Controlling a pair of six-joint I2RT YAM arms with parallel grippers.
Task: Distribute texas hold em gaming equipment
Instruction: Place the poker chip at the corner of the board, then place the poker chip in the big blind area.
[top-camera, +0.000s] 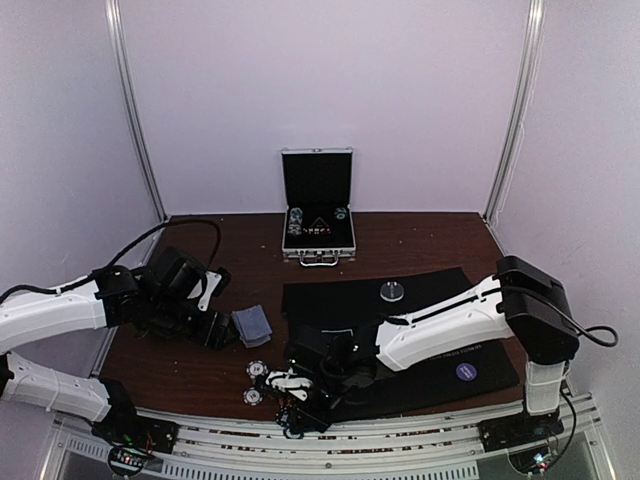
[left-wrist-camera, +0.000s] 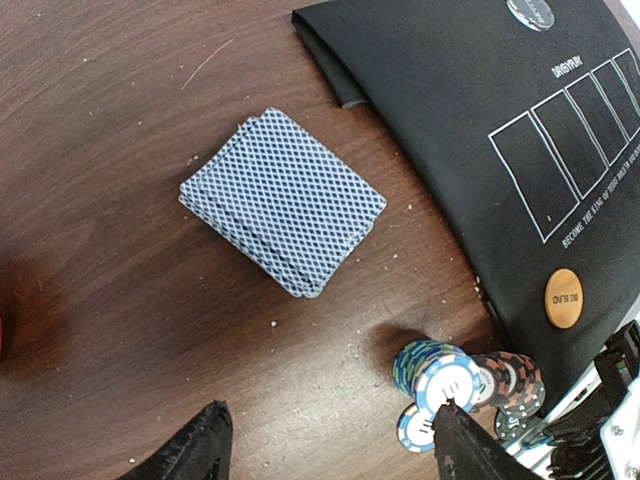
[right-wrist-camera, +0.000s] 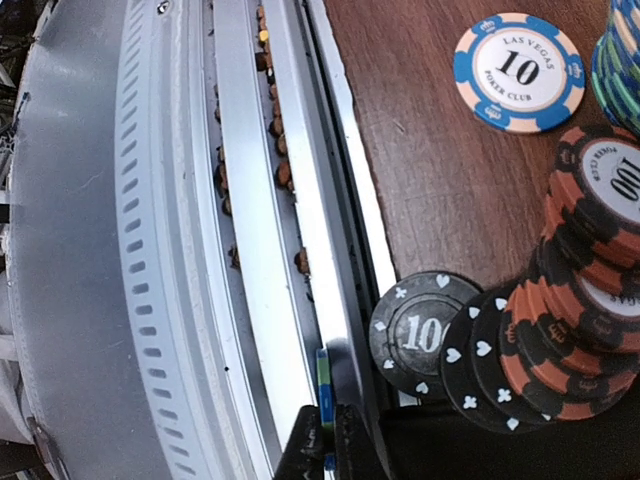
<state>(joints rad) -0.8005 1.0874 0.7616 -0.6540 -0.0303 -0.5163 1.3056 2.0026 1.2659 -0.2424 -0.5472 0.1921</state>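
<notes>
Two arms low over brown wooden table (top-camera: 200, 370). Left gripper (left-wrist-camera: 335, 448) spread wide, nothing between fingers, hovering over squared-off deck of grey-blue diamond-backed playing cards (left-wrist-camera: 283, 200), which lies on the wood just off the left edge of black felt mat with white card outlines (left-wrist-camera: 450, 100). Right gripper (right-wrist-camera: 327, 450) narrow, pinching thin green-and-blue-edged chip (right-wrist-camera: 324, 385) seen edge-on, off the mat's near-left corner by the metal rail (right-wrist-camera: 250, 250). Same corner: toppled row of orange-and-black striped chips (right-wrist-camera: 590, 290) leaning on black 100 chips (right-wrist-camera: 425, 335), and flat blue-and-white 10 chip (right-wrist-camera: 518, 72) just beside them. Orange round Big Blind disc (left-wrist-camera: 563, 298) on mat near that corner. Silver-grey round disc (top-camera: 393, 291) on mat's far part; purple round disc (top-camera: 466, 372) on its near-right part. Open silver case (top-camera: 318, 215) beyond mat's far edge.
</notes>
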